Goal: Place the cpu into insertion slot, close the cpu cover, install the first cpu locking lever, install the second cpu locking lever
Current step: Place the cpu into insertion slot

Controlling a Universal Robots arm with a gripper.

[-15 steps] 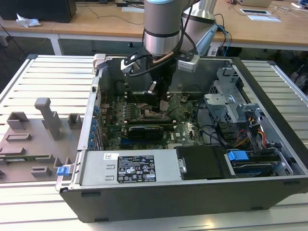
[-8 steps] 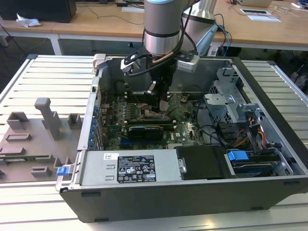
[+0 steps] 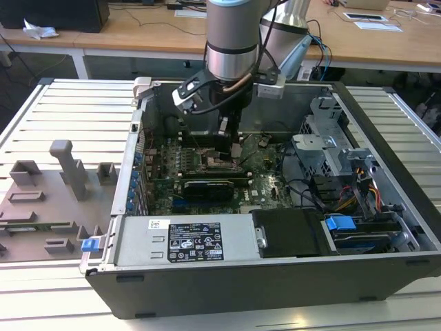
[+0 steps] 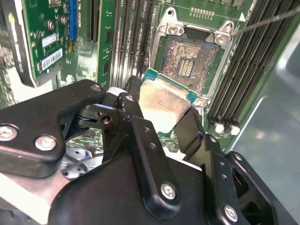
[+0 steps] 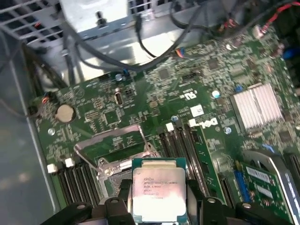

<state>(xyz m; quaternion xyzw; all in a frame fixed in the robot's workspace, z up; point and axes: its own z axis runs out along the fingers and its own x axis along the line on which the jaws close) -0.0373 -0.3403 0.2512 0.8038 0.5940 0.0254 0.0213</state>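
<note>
An open computer case (image 3: 275,283) is set on a slatted table (image 3: 62,103). The insertion slot (image 4: 187,58) is seen uncovered, flanked closely by memory slots (image 4: 243,70). The arm is held vertically inside the case, and the cpu (image 4: 161,102) is clamped between the fingers of the gripper (image 4: 161,112), close over the slot's edge.

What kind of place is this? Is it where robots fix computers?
Probably a robotics lab or workshop. A robot arm reaches into an opened computer case sitting on a slatted metal table, with wooden desks behind. Its hand holds the cpu close to the insertion slot.
</note>
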